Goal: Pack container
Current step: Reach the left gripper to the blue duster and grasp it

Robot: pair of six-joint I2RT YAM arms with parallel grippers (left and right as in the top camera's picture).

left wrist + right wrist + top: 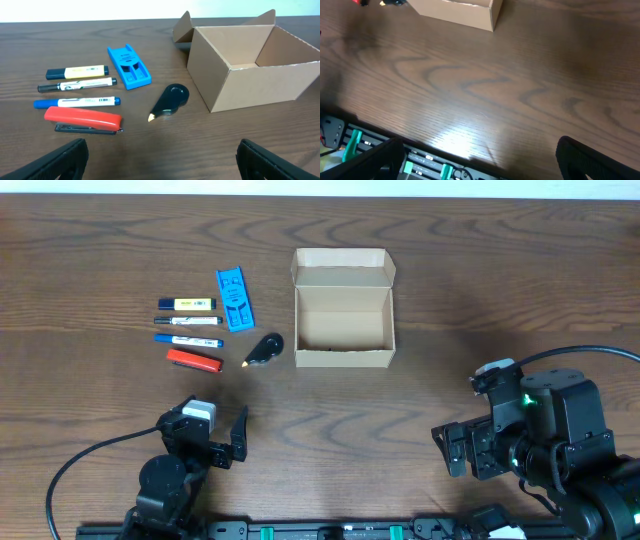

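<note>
While the left claw (pixel 162 164) and the right claw (pixel 481 164) both hang spread wide, gripping nothing, well above the near side of the counter (pixel 350 442), the container (pixel 343 359) stands open toward the far middle, its flap lid folded back. Just left of it lies a black tape dispenser (pixel 265 350), then a red stapler (pixel 194 360), a blue marker (pixel 187 339), a black marker (pixel 188 321), a yellow highlighter (pixel 187 304) and a blue plastic holder (pixel 235 298).

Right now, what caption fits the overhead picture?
Open box beside pens and a stapler, nothing packed yet.
</note>
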